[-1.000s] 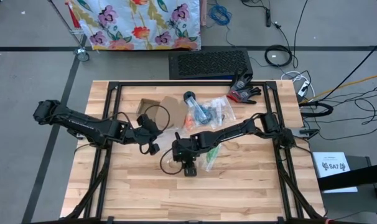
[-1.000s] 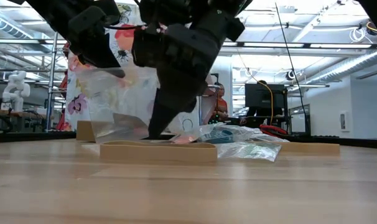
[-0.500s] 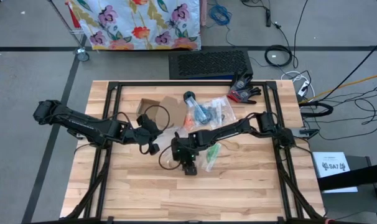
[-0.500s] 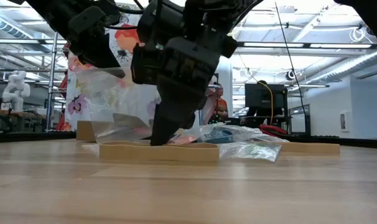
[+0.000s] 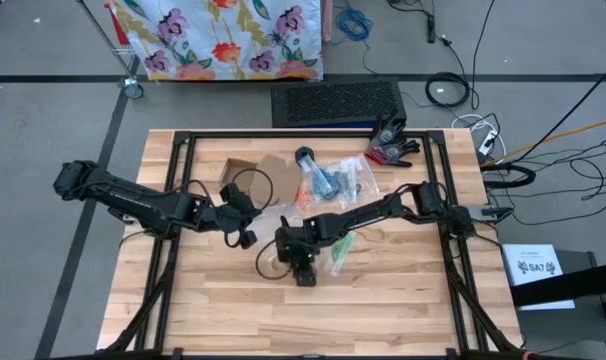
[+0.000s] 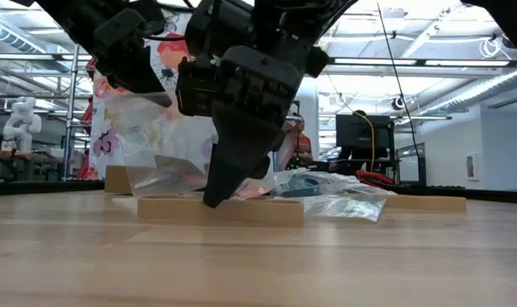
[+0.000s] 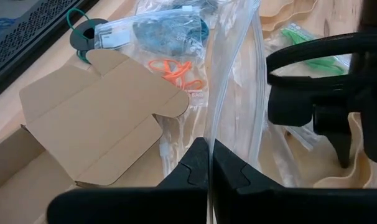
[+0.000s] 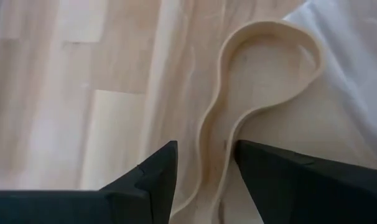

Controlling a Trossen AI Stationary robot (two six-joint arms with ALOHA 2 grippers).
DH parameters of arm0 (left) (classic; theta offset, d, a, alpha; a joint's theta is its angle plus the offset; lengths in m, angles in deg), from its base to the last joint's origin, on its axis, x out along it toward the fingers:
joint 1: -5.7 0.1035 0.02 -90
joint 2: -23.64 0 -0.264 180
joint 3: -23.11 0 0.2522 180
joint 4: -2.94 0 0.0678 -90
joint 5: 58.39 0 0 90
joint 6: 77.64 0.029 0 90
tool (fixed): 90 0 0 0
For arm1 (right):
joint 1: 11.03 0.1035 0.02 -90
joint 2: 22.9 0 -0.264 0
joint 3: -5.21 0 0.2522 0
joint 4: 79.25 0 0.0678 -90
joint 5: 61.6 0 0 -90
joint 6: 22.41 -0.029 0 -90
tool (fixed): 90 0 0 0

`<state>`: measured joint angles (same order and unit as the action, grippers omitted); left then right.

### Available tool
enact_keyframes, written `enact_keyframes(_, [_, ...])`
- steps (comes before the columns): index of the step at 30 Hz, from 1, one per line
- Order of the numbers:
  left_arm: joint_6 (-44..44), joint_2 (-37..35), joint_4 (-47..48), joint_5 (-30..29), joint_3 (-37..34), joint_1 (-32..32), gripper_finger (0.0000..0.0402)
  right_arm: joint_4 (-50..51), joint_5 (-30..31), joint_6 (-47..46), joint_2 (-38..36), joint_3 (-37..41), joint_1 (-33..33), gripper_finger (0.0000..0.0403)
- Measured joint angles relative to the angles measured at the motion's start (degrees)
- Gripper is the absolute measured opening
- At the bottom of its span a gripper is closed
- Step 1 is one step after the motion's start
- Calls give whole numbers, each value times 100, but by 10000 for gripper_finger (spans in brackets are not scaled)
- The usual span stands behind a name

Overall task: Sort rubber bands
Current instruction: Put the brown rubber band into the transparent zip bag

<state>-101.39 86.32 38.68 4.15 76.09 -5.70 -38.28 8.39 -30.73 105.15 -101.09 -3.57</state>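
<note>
My right gripper [image 8: 204, 171] has crept a little nearer the front edge of the pale wooden table [image 5: 403, 300] over the last second, and in the low view its dark fingers [image 6: 220, 183] now reach almost to the board. Its fingers are parted, with the wide tan rubber band [image 8: 263, 99], a broad floppy ribbon standing on edge, running up between them. From this I judge that I am lining up to pinch this one band, not yet gripping it. The band curves out ahead of my fingertips into a rounded loop, then narrows to a waist as it comes back between them; its far side touches a clear plastic bag [image 8: 356, 68]. Off to the side, my left gripper [image 7: 208, 163] is pressed closed on the edge of a second clear plastic bag [image 7: 235, 87], holding it up. Beyond that lie thin orange rubber bands [image 7: 174, 70] inside plastic, beside a flat brown cardboard box [image 7: 95, 112], and farther still a bag of bluish bands [image 7: 167, 31].
</note>
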Motion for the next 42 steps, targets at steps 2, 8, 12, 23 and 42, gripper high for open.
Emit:
enact_keyframes(2, [2, 0, 0, 0, 0, 0, 0, 93, 514, 26, -4, -17, 76, 157])
enact_keyframes(8, [-12, 0, -5, 2, 0, 0, 0, 200, 1720, 356, -11, -17, 354, 55])
enact_keyframes(12, [-115, 0, -2, 7, 0, 0, 0, 232, 2407, 469, -76, -1, 560, 10])
enact_keyframes(23, [-297, 0, -3, 216, 0, 2, 0, 140, 5128, 1007, -1417, 13, 643, 1])
enact_keyframes(42, [-297, 2, -573, 673, 0, 0, 0, -2349, 4235, 2609, -1420, 11, -16, 0])
